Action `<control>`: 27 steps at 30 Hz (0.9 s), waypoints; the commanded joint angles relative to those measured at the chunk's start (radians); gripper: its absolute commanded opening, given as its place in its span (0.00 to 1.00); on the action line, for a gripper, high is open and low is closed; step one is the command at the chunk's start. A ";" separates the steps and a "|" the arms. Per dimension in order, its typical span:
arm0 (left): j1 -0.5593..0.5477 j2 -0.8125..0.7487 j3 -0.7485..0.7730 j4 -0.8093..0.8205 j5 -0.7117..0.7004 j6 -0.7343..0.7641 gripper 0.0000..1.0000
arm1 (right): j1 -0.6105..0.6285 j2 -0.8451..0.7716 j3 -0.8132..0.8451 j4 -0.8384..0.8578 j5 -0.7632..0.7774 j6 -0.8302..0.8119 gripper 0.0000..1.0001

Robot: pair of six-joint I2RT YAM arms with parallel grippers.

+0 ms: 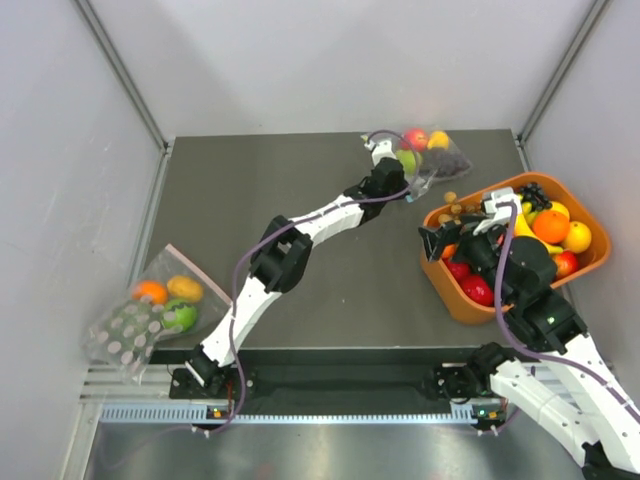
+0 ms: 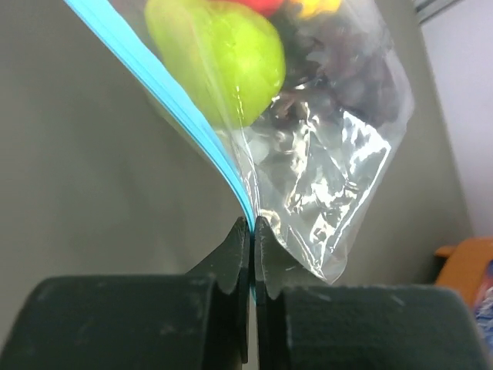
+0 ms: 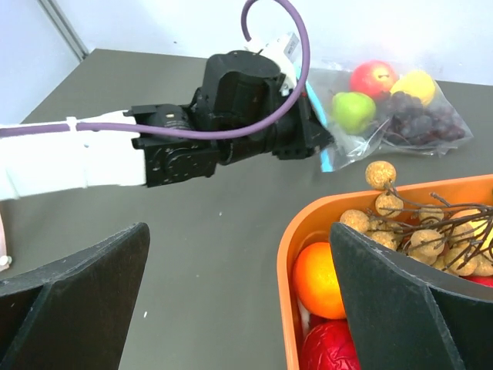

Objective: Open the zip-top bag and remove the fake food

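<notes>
Toward the far right corner of the dark bench (image 1: 250,180), the zip-top bag (image 1: 432,158) sits with the fake food inside it: a red apple (image 3: 372,77), a yellow lemon (image 3: 416,85), a lime-green fruit (image 3: 352,110) and a dark purple grape bunch (image 3: 422,121), all pressed against the crinkled clear plastic. The left arm reaches diagonally across the bench, and the left pincer (image 2: 252,231) is closed tight, its two dark tips meeting on the bag's corner right where the teal-blue zip strip (image 2: 166,96) ends. From that wrist view the strip runs up and away to the left, with the green fruit just behind it and loose plastic bulging to the right. The right pincer (image 3: 239,258) is spread wide and grips nothing; it hangs above the near left rim of an orange bin (image 1: 596,262) heaped with other fruit, including an orange ball, red pieces and a twiggy cluster of tan berries. That bin stands just beside the bag on its near right side, apart from it. Far over at the bench's left edge lies a second clear bag (image 1: 168,298) with a pinkish-red strip, holding orange, yellow and green pieces.
</notes>
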 commanded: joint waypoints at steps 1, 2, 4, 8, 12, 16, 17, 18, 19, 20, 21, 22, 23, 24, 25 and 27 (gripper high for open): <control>-0.002 -0.191 -0.187 0.115 -0.020 0.105 0.00 | -0.007 0.002 0.004 0.025 -0.013 -0.001 1.00; -0.002 -0.237 -0.251 0.135 -0.027 0.167 0.00 | -0.007 0.007 0.006 0.024 -0.013 -0.004 1.00; 0.000 -0.378 -0.440 0.199 -0.043 0.231 0.00 | -0.005 0.013 0.012 0.027 -0.008 -0.013 1.00; 0.017 -0.585 -0.671 0.229 -0.064 0.373 0.00 | -0.007 0.059 0.026 0.031 -0.011 -0.027 1.00; 0.049 -0.788 -0.835 0.186 -0.050 0.420 0.00 | -0.007 0.104 0.023 0.059 -0.040 -0.020 1.00; 0.060 -0.960 -0.942 0.139 -0.039 0.459 0.00 | -0.005 0.153 0.017 0.082 -0.117 -0.013 1.00; 0.061 -1.028 -0.960 0.117 -0.030 0.464 0.00 | -0.005 0.160 0.020 0.082 -0.129 -0.013 1.00; 0.061 -1.059 -0.994 0.111 0.026 0.476 0.00 | -0.004 0.168 0.026 0.087 -0.140 -0.014 1.00; 0.063 -1.090 -1.006 0.102 0.070 0.510 0.00 | -0.005 0.183 0.027 0.093 -0.149 -0.011 1.00; 0.063 -1.143 -1.021 0.076 0.117 0.536 0.00 | -0.005 0.189 0.031 0.099 -0.177 -0.013 1.00; 0.061 -1.167 -1.022 0.050 0.227 0.568 0.00 | -0.005 0.196 0.037 0.111 -0.185 -0.010 1.00; 0.061 -1.190 -1.026 0.034 0.293 0.622 0.00 | -0.005 0.206 0.041 0.116 -0.201 -0.007 1.00; 0.061 -1.230 -1.029 -0.011 0.344 0.645 0.00 | -0.005 0.214 0.047 0.120 -0.212 -0.004 1.00; 0.061 -1.248 -1.029 -0.079 0.378 0.668 0.00 | -0.005 0.220 0.061 0.125 -0.221 -0.005 1.00; 0.061 -1.265 -1.031 -0.111 0.441 0.718 0.00 | -0.005 0.234 0.070 0.133 -0.249 -0.005 1.00; 0.061 -1.316 -1.034 -0.212 0.511 0.786 0.00 | -0.005 0.245 0.087 0.143 -0.283 -0.023 1.00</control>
